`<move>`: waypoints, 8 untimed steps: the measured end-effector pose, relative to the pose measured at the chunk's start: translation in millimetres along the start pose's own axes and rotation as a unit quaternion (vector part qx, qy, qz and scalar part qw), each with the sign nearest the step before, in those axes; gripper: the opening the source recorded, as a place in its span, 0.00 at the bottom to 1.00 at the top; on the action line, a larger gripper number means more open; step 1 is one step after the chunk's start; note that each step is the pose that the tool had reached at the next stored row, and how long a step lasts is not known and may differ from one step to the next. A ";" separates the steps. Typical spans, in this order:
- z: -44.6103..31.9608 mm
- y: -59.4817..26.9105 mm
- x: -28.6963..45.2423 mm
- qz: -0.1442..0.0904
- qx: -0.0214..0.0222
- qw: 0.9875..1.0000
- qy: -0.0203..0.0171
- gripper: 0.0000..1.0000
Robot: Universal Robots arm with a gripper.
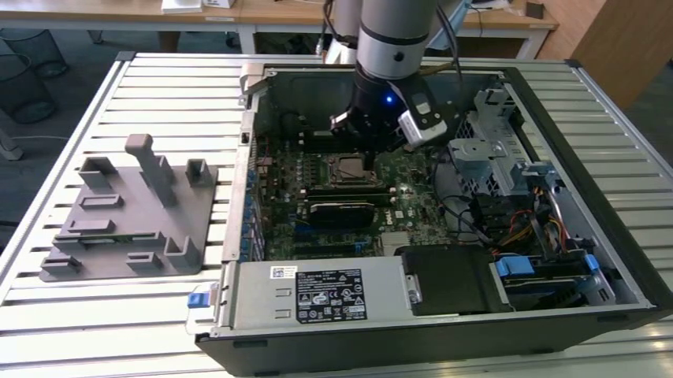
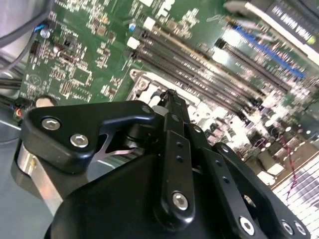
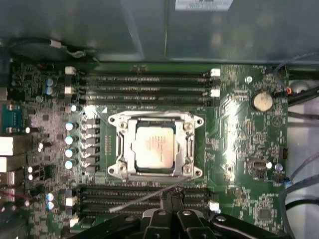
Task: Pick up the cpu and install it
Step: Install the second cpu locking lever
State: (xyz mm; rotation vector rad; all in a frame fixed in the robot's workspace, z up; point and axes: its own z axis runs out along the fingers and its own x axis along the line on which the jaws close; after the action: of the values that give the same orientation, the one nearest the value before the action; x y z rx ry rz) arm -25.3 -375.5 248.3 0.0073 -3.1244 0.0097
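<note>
Here the cpu [image 3: 154, 146] sits in its socket [image 3: 155, 144], first wrist view.

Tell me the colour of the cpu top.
Pale silvery-beige; the cpu shows best in the first wrist view.

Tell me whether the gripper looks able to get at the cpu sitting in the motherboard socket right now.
Probably yes. The gripper hangs inside the open computer case just beside the socket, and in the first wrist view the cpu lies uncovered in its metal frame with nothing over it.
</note>
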 end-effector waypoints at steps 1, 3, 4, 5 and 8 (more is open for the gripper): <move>0.0 -1.5 0.0 0.000 0.000 1.000 0.000 0.11; 0.0 -3.5 0.0 0.000 0.000 1.000 0.004 0.11; 0.0 -4.6 0.0 0.000 0.000 1.000 0.006 0.11; 0.1 -5.5 0.0 0.000 0.000 1.000 0.008 0.11; 0.0 -6.0 -0.3 0.000 -0.001 1.000 0.023 0.11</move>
State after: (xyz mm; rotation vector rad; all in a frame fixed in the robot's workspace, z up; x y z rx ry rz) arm -25.1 -381.5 248.3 0.0075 -3.0787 0.0052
